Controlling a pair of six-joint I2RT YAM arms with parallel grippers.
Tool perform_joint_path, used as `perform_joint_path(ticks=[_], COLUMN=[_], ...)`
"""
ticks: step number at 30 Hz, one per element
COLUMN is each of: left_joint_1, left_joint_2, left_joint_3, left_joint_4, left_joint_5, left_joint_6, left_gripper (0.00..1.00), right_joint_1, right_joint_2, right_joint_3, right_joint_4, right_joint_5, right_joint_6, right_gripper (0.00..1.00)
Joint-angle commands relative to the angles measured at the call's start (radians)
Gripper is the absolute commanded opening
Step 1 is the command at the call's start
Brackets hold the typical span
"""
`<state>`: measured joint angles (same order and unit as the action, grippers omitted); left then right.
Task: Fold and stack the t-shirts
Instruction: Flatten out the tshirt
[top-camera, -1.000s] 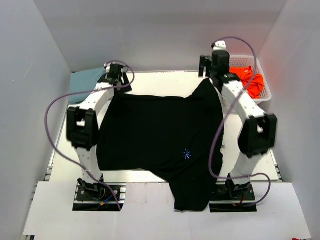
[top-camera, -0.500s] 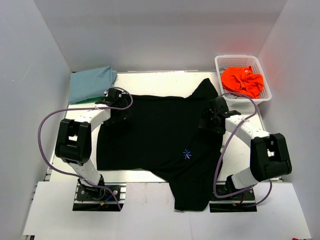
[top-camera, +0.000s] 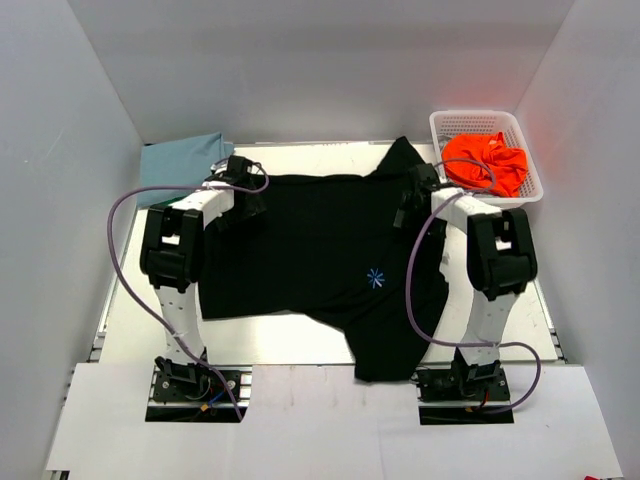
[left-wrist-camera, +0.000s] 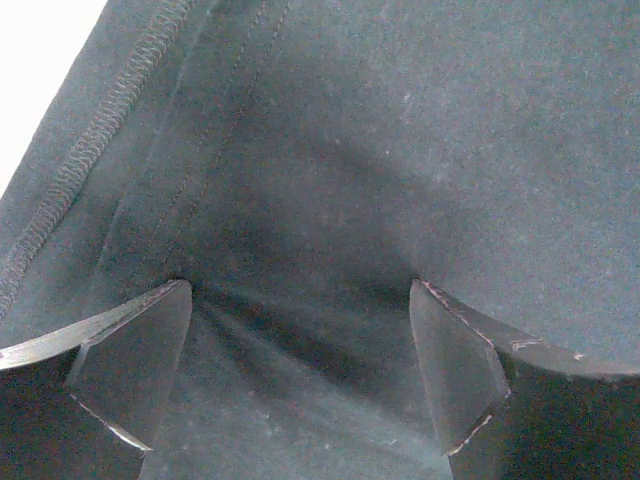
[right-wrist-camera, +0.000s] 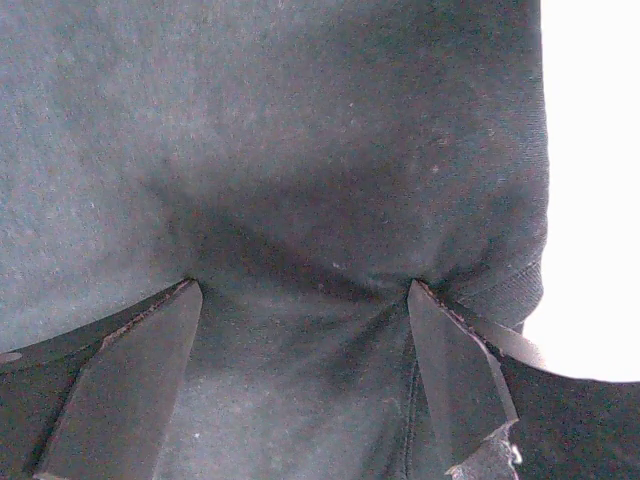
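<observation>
A large black t-shirt (top-camera: 310, 250) with a small blue starburst (top-camera: 375, 278) lies spread across the table, one part reaching toward the near edge. My left gripper (top-camera: 243, 203) presses down on its back left part and my right gripper (top-camera: 408, 205) on its back right part. In the left wrist view the left gripper (left-wrist-camera: 300, 285) is open, its tips dug into the black t-shirt (left-wrist-camera: 400, 150) near a stitched hem. The right gripper (right-wrist-camera: 305, 285) is open too, its tips pressing the black t-shirt (right-wrist-camera: 300, 150) into creases beside its edge. A folded light blue t-shirt (top-camera: 180, 165) lies at back left.
A white mesh basket (top-camera: 530, 170) at the back right holds a crumpled orange t-shirt (top-camera: 487, 160). Grey walls close in the table on three sides. Purple cables loop off both arms. Bare white table (top-camera: 280, 340) shows near the front left.
Both arms pulled back from the far edge, came down on the black t-shirt and slid it toward the back. Its near part no longer hangs as far over the front edge.
</observation>
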<state>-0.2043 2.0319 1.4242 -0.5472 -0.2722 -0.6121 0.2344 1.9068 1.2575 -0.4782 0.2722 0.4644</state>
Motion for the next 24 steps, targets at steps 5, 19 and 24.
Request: perform_joint_path(ticks=[5,19,24], left_joint_1=[0.048,0.048,0.048], left_joint_2=[0.163,-0.261,-0.663], left_joint_3=[0.163,-0.078,-0.509], left_joint_4=[-0.033,-0.053,-0.06], left_joint_5=[0.086,0.077,0.013], left_joint_6=[-0.029,-0.026,-0.238], left_gripper=[1.0,1.0,1.0], right_joint_1=[-0.027,0.038,0.075], right_joint_2=[0.225,-0.162,-0.437], right_joint_3=[0.301,0.066,-0.22], right_joint_4=[-0.019,0.146,0.286], right_joint_5=[0.042,-0.178,-0.264], right_joint_6=[-0.141,-0.27,-0.164], right_gripper=[0.9,0.9,0.9])
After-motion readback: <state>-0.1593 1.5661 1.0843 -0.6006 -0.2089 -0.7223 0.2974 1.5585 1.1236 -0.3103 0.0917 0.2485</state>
